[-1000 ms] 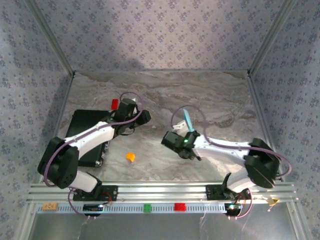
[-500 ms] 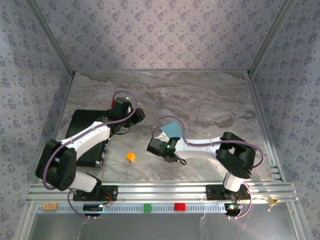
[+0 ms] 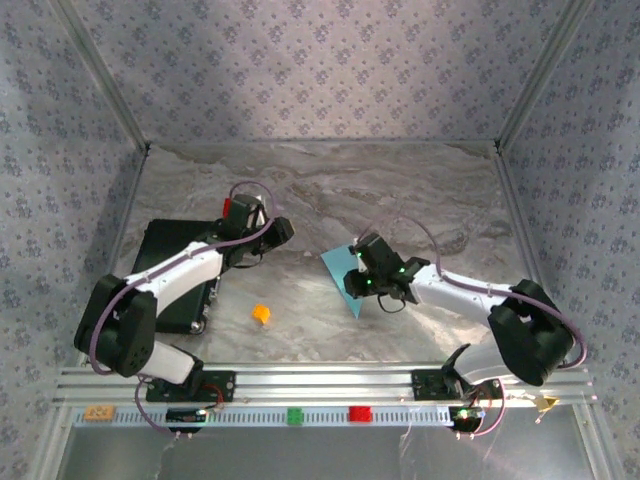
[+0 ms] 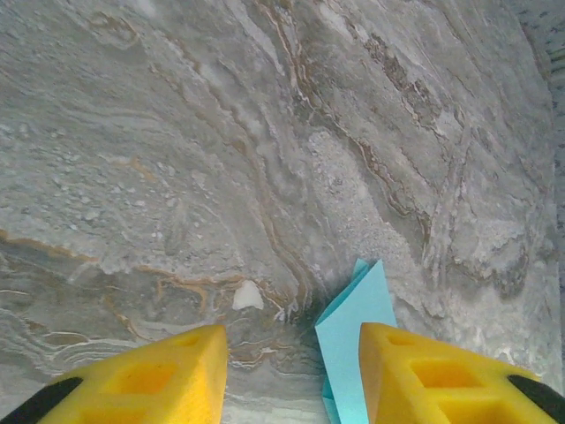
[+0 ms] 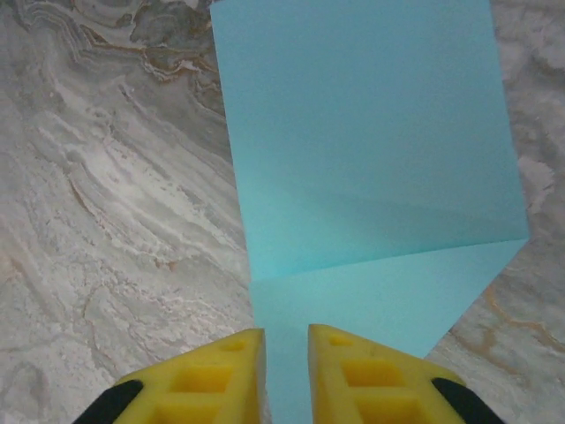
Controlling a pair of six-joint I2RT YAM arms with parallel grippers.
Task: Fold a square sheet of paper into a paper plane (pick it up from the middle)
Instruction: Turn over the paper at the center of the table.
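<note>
Paper (image 3: 343, 282) tilted on bench (image 3: 420, 190), centre, one crease in. Over its right edge, right gripper (image 5: 284, 375) nearly together, sliver of paper in gap; clamped or not, cannot tell. Nearby, left gripper (image 4: 291, 375) apart, empty. Likely light, floppy, tear-prone; best pinched mid-crease.

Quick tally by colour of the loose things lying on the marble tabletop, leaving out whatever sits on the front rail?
Light blue: 1, the folded sheet of paper
Orange: 1, a small block
Red: 1, a small block
Black: 1, a rectangular slab
Total: 4
</note>
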